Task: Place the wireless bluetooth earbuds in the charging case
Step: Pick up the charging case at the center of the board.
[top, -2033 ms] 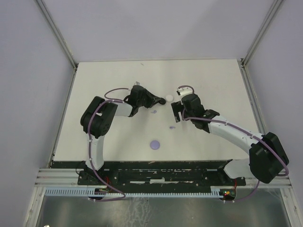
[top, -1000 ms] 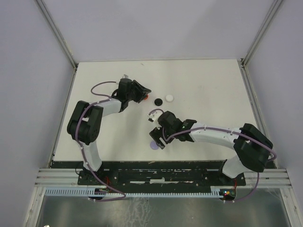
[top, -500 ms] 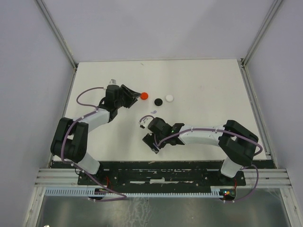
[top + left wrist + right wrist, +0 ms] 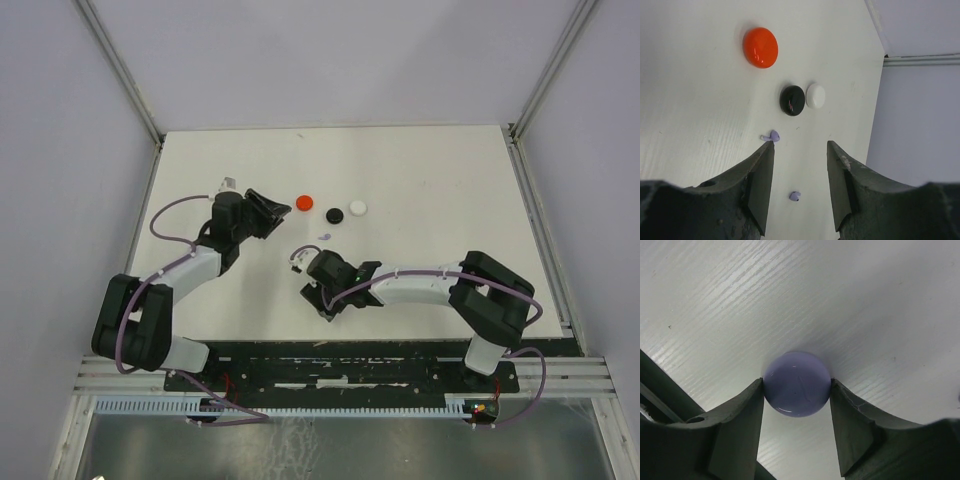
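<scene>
The lavender earbuds (image 4: 771,136) are seen lying loose near the middle of the surface (image 4: 700,125), the second earbud (image 4: 795,196) a little apart from the first. They are judged very light, hard and slick, likely to skid or flick away if pinched at the stem; the rounder head is better taken. The lavender charging case (image 4: 796,382) is clasped on both sides by the right gripper (image 4: 796,392) close to the near edge. The left gripper (image 4: 800,150) is held parted and empty. An orange disc (image 4: 760,47), black disc (image 4: 792,100) and white disc (image 4: 815,95), toward the far edge, are not judged obstructive.
</scene>
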